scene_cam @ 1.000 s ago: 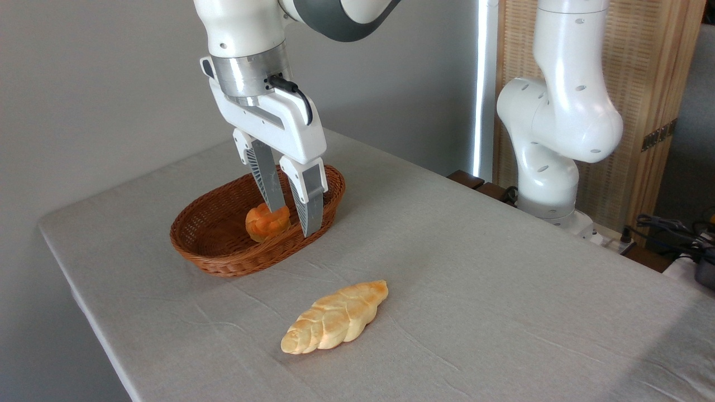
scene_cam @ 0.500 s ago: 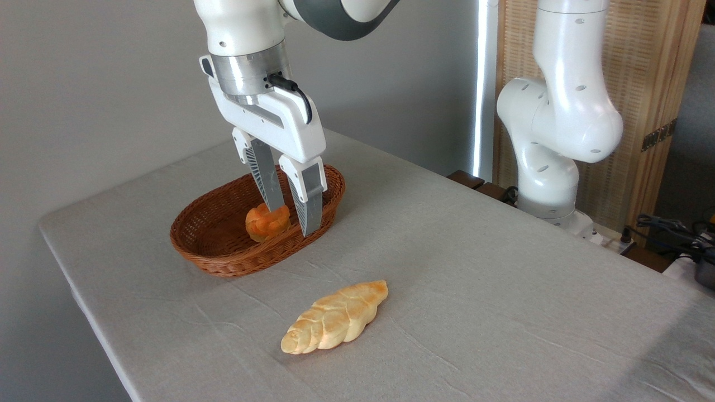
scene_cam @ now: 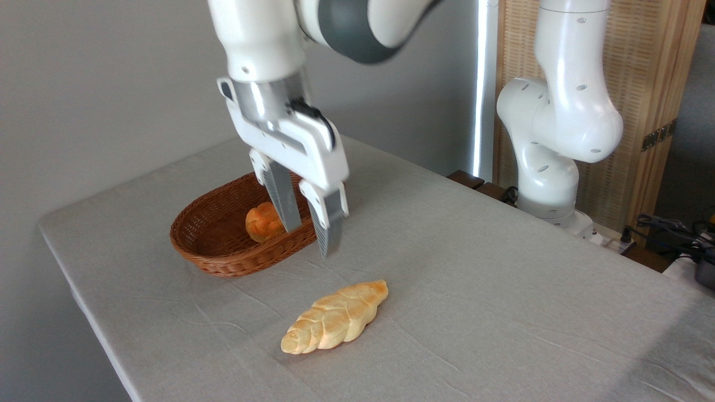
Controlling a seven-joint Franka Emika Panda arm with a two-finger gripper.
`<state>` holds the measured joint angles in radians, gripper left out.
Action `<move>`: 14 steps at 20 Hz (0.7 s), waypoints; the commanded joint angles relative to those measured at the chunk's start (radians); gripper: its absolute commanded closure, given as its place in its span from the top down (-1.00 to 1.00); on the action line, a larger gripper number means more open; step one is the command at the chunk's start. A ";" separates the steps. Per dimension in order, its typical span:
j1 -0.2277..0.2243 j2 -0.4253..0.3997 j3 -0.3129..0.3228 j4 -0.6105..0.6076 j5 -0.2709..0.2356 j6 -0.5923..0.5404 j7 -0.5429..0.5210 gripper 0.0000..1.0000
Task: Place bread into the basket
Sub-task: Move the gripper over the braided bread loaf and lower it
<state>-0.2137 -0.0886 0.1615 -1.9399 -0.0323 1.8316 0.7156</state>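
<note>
— Bread (scene_cam: 335, 317) first: where does it lie?

— Flat on the worktop (scene_cam: 503, 290), near the front edge and well apart from every corner. It is a long braided loaf, pale gold with a browned top, and it runs slantwise, one tapered end toward the front-left, the other toward the back-right. Nothing touches it.

— And the basket (scene_cam: 223, 254)?

— Behind the loaf and to its left, nearer the worktop's left edge. Oval, reddish-brown wicker, shallow with flared sides. A small round orange bun (scene_cam: 262, 221) sits inside it, toward the right half (partly hidden by the nearer finger of the arm).

— What of the gripper (scene_cam: 311, 240)?

— It hangs from the white arm, pointing down and tilted a little, above the basket's right end. The jaws are spread, with a clear gap between the two ribbed fingers (scene_cam: 328, 223), and they hold nothing. One finger stands in front of the basket's inside, beside the bun; the other reaches lower, its tip seen over the grey cloth just past the basket's rim. That tip does not touch the cloth.

— Bread and gripper, then?

— Apart. The loaf lies nearer the front edge than the fingertips, with bare cloth between them.
</note>
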 commanded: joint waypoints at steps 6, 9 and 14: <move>-0.006 -0.073 0.095 -0.205 0.017 0.161 0.068 1.00; -0.015 -0.053 0.095 -0.231 0.017 0.222 0.067 1.00; -0.013 -0.027 0.095 -0.251 0.017 0.274 0.067 1.00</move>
<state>-0.2172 -0.1257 0.2442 -2.1804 -0.0316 2.0713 0.7785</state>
